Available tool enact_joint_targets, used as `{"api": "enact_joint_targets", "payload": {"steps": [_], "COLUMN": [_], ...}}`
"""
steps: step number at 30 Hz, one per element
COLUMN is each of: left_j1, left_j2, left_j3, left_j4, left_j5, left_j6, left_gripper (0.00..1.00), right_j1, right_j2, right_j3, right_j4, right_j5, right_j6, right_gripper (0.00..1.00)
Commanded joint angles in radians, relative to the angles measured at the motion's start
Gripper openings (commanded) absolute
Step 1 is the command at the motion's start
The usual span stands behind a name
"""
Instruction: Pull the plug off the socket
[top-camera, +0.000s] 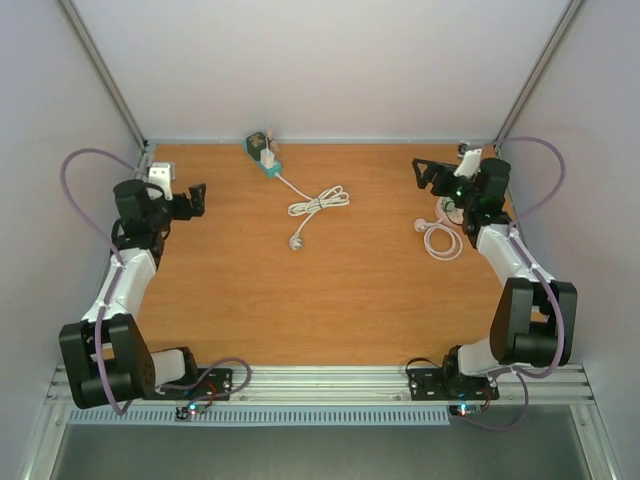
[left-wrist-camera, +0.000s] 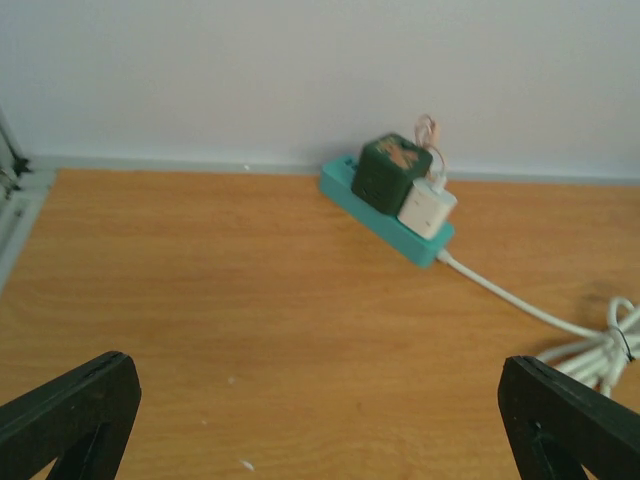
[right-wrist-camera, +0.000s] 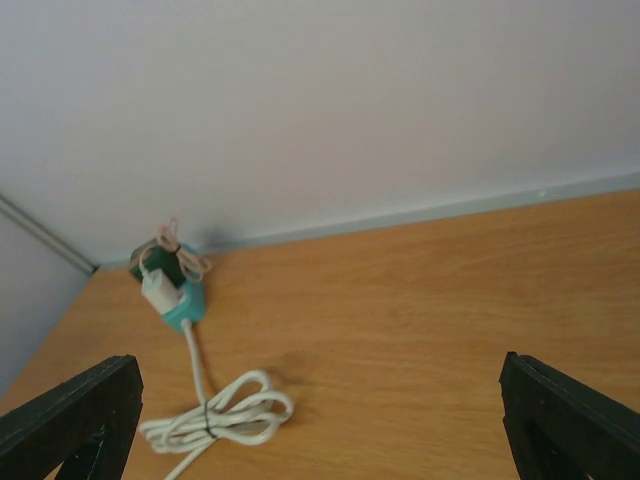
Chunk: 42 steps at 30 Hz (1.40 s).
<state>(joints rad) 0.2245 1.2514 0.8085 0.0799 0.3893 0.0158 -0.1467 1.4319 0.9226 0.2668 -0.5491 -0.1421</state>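
Note:
A teal socket strip lies at the back middle of the wooden table, near the wall. A white plug and a dark green cube adapter sit in it; the white plug also shows in the left wrist view and the right wrist view. The strip's white cord runs to a tied bundle. My left gripper is open and empty at the left, well short of the strip. My right gripper is open and empty at the far right.
A second coiled white cable lies under my right arm near the right wall. White walls and metal posts close the table at the back and sides. Bare wood lies between both grippers and the strip.

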Motion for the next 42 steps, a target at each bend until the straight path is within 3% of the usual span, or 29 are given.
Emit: {"api": "enact_joint_targets", "payload": {"steps": [1,14,24,36,42], "left_j1": [-0.051,-0.128,-0.136,-0.138,-0.139], "left_j2": [-0.004,-0.018,-0.009,-0.008,0.002], "left_j3": [-0.031,-0.073,-0.051,-0.051,-0.047], "left_j4": [-0.023,-0.063,-0.157,-0.171,-0.176], "left_j5": [-0.050,-0.123,-0.046,-0.021,-0.014], "left_j6": [0.000,-0.002,0.083,0.108,0.112], "left_gripper": [1.00,1.00,1.00,1.00,1.00], "right_j1": [0.099,0.388,0.580,0.670,0.683], "right_j2": [0.079,0.391,0.671,1.036,1.132], "right_j3": [0.111,0.489,0.831,1.301,1.383], "right_j4": [-0.115,-0.359,-0.556,-0.849,-0.917], "right_j5": [0.008,0.047,0.149,0.242,0.293], "right_j6": [-0.058,-0.156,-0.241,-0.272,-0.280], "right_gripper": [0.99,0.99,0.99,0.99,0.98]}}
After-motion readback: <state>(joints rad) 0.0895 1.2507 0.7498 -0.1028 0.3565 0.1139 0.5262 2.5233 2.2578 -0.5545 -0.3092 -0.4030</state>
